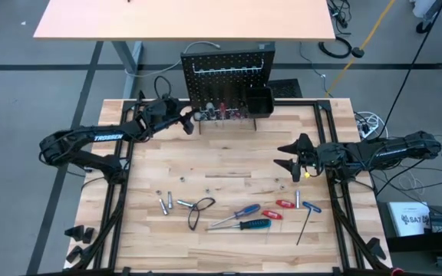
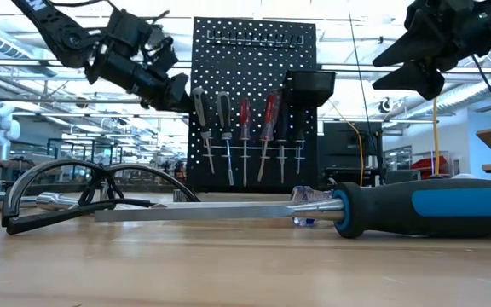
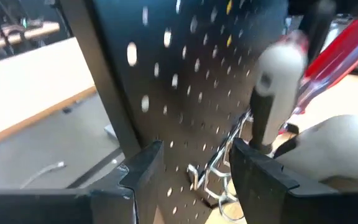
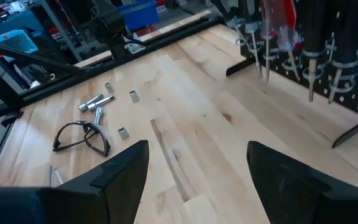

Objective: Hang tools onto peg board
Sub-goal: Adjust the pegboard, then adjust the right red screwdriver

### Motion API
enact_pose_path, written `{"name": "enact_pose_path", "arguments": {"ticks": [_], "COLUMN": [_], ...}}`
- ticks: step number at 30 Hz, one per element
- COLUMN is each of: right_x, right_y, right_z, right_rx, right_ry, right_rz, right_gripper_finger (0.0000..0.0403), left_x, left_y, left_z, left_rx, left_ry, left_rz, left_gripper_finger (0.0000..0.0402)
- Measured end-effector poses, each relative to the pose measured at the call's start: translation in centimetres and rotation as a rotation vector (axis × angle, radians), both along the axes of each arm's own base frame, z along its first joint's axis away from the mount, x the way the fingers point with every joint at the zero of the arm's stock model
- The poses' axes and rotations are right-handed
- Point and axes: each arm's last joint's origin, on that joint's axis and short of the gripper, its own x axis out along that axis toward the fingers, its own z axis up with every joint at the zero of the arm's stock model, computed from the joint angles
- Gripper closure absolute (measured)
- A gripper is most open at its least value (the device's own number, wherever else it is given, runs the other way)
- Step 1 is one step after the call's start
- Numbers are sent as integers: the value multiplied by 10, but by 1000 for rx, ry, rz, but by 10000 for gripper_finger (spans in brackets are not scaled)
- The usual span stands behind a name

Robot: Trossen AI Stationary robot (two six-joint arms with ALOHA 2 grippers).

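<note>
Up top, peg board (image 1: 227, 77) bin (image 1: 258, 100) contents unseen; left fingers (image 3: 143, 171) spread, right fingers (image 4: 126, 163) spread.

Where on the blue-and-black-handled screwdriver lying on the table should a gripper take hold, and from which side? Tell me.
Take the blue-and-black screwdriver by its thick handle, probably from straight above, jaws closing across the handle's width. It lies flat on the table, shaft pointing toward the black-framed safety glasses. The handle gives the fingers more to close on than the thin shaft. The open right gripper hovers nearer than the left.
</note>
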Motion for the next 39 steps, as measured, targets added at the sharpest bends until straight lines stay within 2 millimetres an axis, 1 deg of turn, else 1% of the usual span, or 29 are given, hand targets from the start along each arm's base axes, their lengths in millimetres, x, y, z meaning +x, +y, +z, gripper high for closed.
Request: {"name": "enact_pose_path", "arguments": {"ticks": [6,9,14,17,20,22,24,26,28,31,34,36,39], "right_x": [0,1,3,4,4,4,4,4,5,7,8,9,10], "right_y": [0,-1,-1,-1,-1,-2,-3,-4,-4,-5,-5,-5,-7], "right_z": [-5,-8,-10,-10,-10,-10,-11,-11,-11,-13,-15,-17,-17], "right_rx": [6,-13,-54,-61,-64,-86,-104,-112,-121,-129,-128,-133,-150], "right_ry": [51,73,96,100,104,105,111,108,115,131,146,155,164], "right_rz": [-9,-47,-48,-48,-49,-71,-105,-137,-154,-160,-164,-163,-164], "right_gripper_finger": [140,140,140,140,140,140,140,140,140,140,140,140,140], "left_x": [-16,-23,-19,-9,10,24,39,58,79,117,149,166,179], "left_y": [-12,-26,-65,-92,-120,-135,-146,-151,-151,-147,-139,-130,-116], "left_z": [26,40,57,59,52,45,37,28,19,9,2,2,-1], "left_rx": [40,52,90,98,120,150,187,202,202,219,281,300,297], "left_ry": [-52,-86,-160,-187,-182,-189,-209,-196,-150,-77,30,60,70], "left_rz": [-13,-55,-229,-319,-374,-385,-379,-368,-360,-337,-250,-171,-151], "left_gripper_finger": [217,217,217,217,217,217,217,217,217,217,217,217,217]}}
